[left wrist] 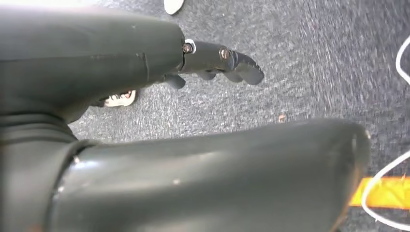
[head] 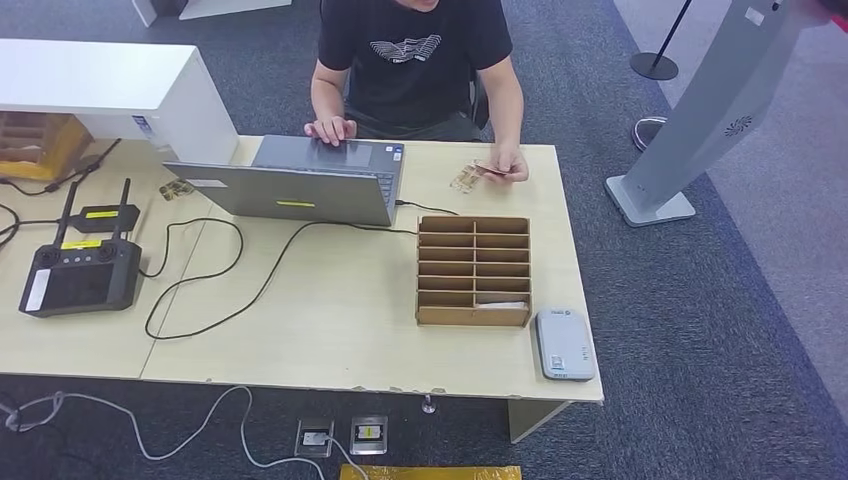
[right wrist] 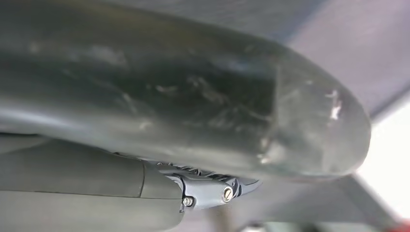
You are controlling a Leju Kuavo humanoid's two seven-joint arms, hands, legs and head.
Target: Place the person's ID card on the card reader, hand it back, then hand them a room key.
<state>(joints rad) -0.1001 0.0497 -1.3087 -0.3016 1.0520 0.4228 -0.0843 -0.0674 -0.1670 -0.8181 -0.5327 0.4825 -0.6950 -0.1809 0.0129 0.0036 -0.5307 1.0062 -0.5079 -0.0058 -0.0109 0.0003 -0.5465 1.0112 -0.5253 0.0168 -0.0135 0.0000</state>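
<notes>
You have the bench across the middle of the head view, with a person seated at its far edge, top centre. The person's hand, right of centre near the top, holds a dark ID card just above the bench top. The card reader, a pale grey slab, lies at the bench's lower right corner, just beside the wooden slotted organiser. A key card lies in one of its lower slots. A laptop sits open at upper centre, a black controller at the left. Your left hand hangs over carpet, fingers extended, holding nothing. Your right hand is too close and blurred; I cannot tell how its fingers lie.
</notes>
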